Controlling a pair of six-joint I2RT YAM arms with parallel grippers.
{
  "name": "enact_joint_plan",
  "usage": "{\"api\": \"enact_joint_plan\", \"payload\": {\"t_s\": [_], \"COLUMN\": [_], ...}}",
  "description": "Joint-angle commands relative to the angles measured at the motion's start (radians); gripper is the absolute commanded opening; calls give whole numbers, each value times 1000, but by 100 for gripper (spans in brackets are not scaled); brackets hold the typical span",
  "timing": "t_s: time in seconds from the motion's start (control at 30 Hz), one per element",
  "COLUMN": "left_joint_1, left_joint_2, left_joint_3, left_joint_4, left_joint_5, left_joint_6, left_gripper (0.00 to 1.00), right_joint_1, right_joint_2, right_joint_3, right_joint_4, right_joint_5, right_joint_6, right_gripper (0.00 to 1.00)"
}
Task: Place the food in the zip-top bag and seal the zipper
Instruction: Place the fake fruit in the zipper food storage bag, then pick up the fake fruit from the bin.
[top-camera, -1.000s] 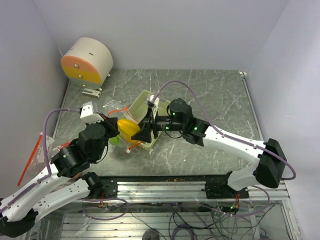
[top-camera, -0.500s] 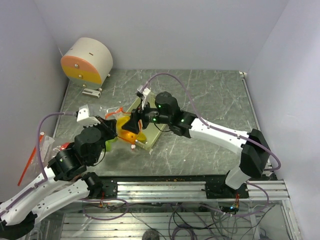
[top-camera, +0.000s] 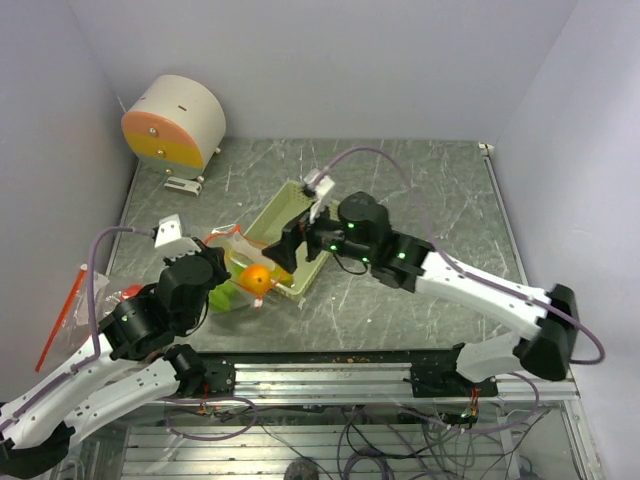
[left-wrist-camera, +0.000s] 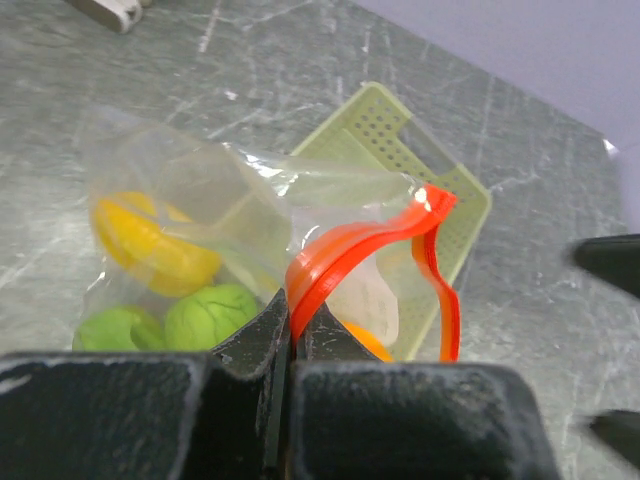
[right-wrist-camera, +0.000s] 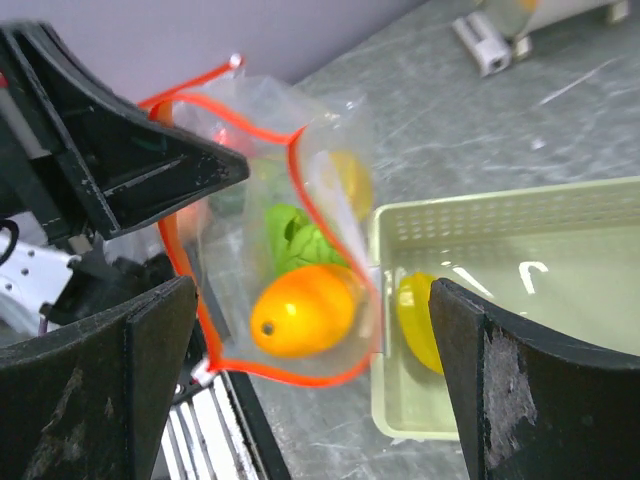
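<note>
**Left pincer clenched on the bag rim; right pincer released at the bag mouth.**

The left pincer grips the orange zipper rim of the zip-top bag and holds the mouth raised and open toward the right arm. The right pincer faces that mouth with its jaws spread wide and nothing between them. Inside the bag, an orange mango lies just behind the rim, with green pieces and a yellow piece deeper in. A second yellow piece lies in the pale green tray, just beside the bag on the table.
</note>
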Motion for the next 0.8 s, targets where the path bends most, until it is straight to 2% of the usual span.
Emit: {"api": "enact_joint_plan", "payload": {"t_s": [0.0,0.17,0.37,0.77], "left_joint_1": [5,5,5,6], "left_joint_2": [-40,-111,-162,-197], "left_joint_3": [85,143,199,167], "left_joint_4": [-144,-204,-229,-212], "left_joint_5": [-132,-171,-189,-151], "left_joint_6": [-53,-38,-10,2], "left_gripper": [7,7,7,7], "right_joint_1": [-18,-89,-110,-109], "right_joint_2": [-145,-71,166,493], "right_joint_3": [-39,-13,73,165], "right_joint_4": [-25,-129,-205,-155], "right_joint_5": [205,205,84,-5], "right_joint_6": [-24,19,0,-52], "right_gripper": [100,100,97,91]}}
